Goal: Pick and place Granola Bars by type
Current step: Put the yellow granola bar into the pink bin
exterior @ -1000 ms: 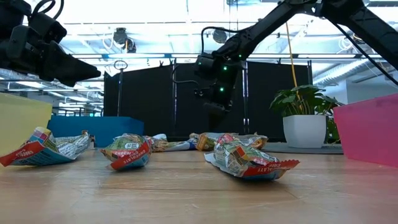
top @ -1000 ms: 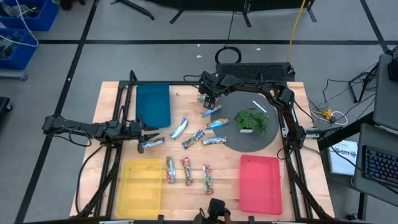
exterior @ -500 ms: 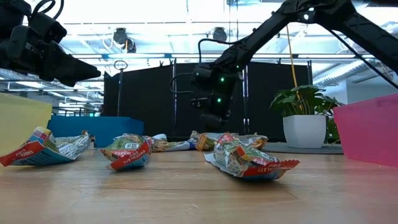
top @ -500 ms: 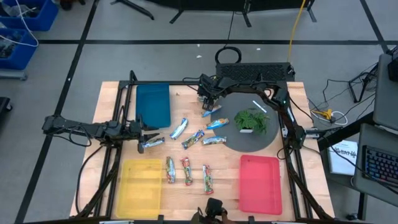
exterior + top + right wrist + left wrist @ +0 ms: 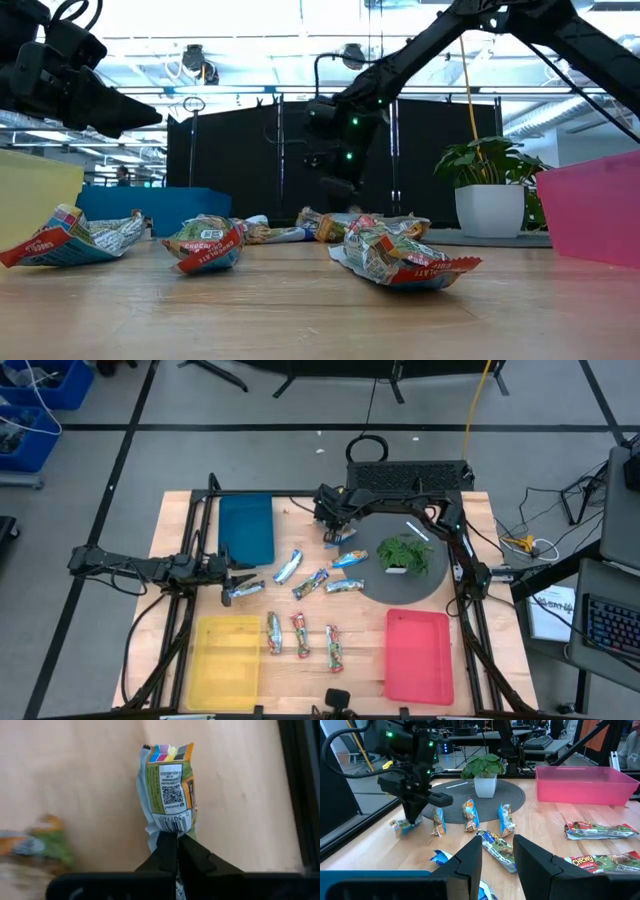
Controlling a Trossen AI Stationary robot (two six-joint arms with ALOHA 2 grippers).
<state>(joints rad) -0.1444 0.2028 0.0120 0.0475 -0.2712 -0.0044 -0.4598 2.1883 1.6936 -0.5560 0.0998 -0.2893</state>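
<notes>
Your right pincer clenched on middle of orange-silver granola bar, near bench back edge beside blue tray; pinch at mid-bar lets bar hang free for carrying. Left pincer waits open over silver-blue bar.

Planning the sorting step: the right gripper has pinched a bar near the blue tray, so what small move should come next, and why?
Probably a short lift. The right gripper is shut on the middle of a granola bar, which hangs close over the table, beside the blue tray. The left gripper waits open.
</notes>
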